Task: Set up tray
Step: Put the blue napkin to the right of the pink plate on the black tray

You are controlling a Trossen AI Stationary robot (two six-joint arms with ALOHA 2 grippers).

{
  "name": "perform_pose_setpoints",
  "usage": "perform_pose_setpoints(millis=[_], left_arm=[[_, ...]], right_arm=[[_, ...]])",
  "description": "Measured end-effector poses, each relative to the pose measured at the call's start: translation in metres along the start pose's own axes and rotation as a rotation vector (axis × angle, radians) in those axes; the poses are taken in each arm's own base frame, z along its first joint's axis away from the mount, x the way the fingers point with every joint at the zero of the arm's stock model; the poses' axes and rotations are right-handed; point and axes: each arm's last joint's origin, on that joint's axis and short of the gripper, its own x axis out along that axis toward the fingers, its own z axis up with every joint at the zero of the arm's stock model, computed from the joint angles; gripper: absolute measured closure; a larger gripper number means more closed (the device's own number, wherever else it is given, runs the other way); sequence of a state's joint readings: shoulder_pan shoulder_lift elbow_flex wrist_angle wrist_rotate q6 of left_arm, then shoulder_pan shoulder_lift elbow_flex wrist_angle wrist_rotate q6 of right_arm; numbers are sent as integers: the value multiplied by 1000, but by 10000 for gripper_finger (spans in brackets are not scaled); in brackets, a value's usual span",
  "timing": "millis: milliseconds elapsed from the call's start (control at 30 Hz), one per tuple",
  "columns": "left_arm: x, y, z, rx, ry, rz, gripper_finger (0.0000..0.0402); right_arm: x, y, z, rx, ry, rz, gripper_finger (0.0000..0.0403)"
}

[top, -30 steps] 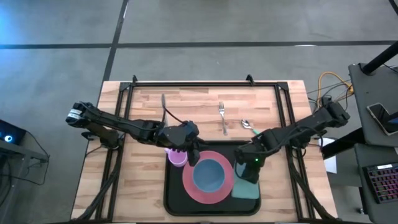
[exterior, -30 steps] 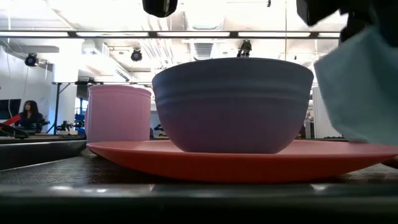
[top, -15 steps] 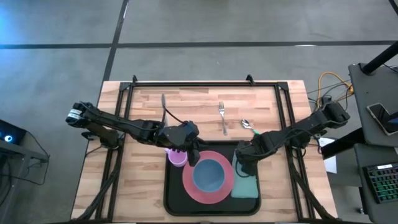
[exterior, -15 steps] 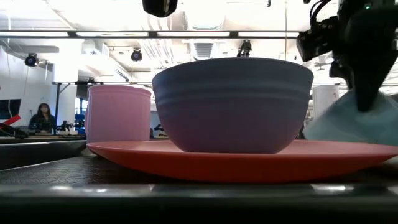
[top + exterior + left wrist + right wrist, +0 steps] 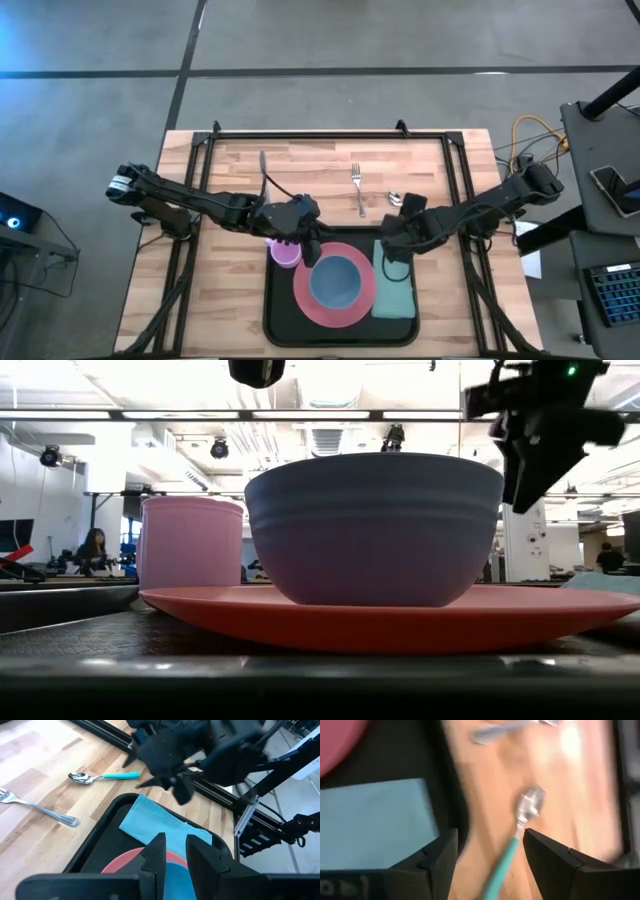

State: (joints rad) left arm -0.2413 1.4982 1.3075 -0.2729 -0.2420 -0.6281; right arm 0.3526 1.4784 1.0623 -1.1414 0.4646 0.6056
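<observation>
The black tray lies at the table's near middle. On it are a pink plate bearing a blue bowl, a pink cup at the far left, and a teal napkin flat along the right side. My left gripper hangs above the tray between cup and bowl, its fingers a narrow gap apart with nothing in it. My right gripper is open, raised over the tray's far right corner, clear of the napkin.
On the bare wood beyond the tray lie a knife, a fork and a teal-handled spoon, the spoon just past my right gripper. A black frame borders the table. People show far off in the room.
My right gripper has opened and let go of the napkin, then drawn toward the table's far edge, near the spoon. The napkin, held up and tilted a second ago, has come down and now lies flat on the tray beside the plate.
</observation>
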Motion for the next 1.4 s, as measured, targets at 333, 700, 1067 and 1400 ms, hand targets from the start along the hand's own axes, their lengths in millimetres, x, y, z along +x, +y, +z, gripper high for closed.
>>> perform_pose_setpoints(millis=[333,700,1067,1400], left_arm=[[0,0,0,-21,0,0,344],[0,1,-1,-21,3,3,345],[2,2,-3,-19,10,8,345],[1,3,-5,-38,27,16,345]], right_arm=[[-15,40,-7,-291,-42,387,184],[-18,94,-49,-224,-102,549,219],[9,130,-48,-152,-106,590,385],[27,146,-55,-131,-64,548,390]])
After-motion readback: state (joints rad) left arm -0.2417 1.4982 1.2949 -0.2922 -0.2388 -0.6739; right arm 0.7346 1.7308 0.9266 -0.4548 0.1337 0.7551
